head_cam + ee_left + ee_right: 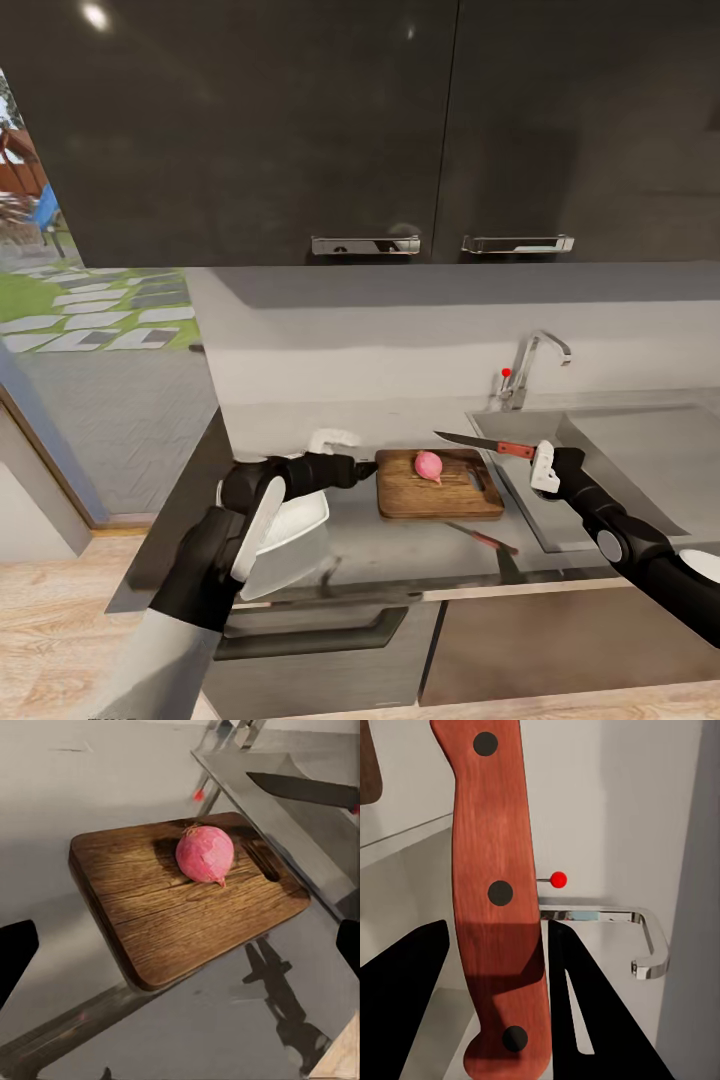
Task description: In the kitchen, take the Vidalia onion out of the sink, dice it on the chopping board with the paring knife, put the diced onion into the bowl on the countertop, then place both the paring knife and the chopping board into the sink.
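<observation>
The pink, round Vidalia onion (428,464) (204,853) lies on the dark brown chopping board (440,490) (187,907), which rests on the grey countertop (400,548) just left of the sink (620,470). My left gripper (366,467) (182,949) hovers open at the board's left edge, its fingers apart. Above the sink's near-left corner, my right gripper (530,455) (502,997) is shut on the red-brown handle of the paring knife (487,444) (499,892) (304,789). The dark blade points left, over the board's far right corner. The white bowl (298,520) sits left of the board, partly hidden by my left arm.
The chrome tap (535,362) (641,937) and small red knob (506,372) (558,879) stand behind the sink. Black upper cabinets (300,130) hang overhead. The countertop ends at the left, beside an opening onto a garden (90,310). Dark lower cabinets (520,640) are below.
</observation>
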Tool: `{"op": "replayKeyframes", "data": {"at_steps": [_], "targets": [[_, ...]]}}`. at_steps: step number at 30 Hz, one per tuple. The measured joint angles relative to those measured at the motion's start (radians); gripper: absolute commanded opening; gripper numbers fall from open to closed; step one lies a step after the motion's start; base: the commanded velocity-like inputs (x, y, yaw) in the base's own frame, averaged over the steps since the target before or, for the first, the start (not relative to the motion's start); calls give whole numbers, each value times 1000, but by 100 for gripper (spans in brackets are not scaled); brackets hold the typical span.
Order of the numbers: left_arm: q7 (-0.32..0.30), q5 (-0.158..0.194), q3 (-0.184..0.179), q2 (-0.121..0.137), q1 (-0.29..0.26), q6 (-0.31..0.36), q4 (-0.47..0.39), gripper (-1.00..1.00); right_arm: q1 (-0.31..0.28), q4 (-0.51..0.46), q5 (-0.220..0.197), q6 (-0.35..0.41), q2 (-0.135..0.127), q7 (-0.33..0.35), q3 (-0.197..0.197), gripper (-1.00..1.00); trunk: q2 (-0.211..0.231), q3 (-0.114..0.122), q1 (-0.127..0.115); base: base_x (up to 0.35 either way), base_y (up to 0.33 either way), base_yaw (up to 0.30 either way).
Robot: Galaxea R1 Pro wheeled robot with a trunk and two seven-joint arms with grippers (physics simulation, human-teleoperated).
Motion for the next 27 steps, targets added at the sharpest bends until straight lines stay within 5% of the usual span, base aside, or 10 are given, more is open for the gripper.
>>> {"op": "replayKeyframes", "data": {"at_steps": [8, 18, 27], "targets": [[16, -3, 0, -34, -15, -125, 114, 100, 0, -2, 0, 0, 0, 0, 0, -100, 0, 0, 0, 0, 0, 0], [17, -4, -6, 21, -17, -129, 32, 100, 0, -4, 0, -1, 1, 1, -1, -100, 0, 0, 0, 0, 0, 0], [16, -4, -21, 40, -17, -82, 2, 100, 0, -5, 0, -1, 8, 1, -1, -100, 0, 0, 0, 0, 0, 0]]}}
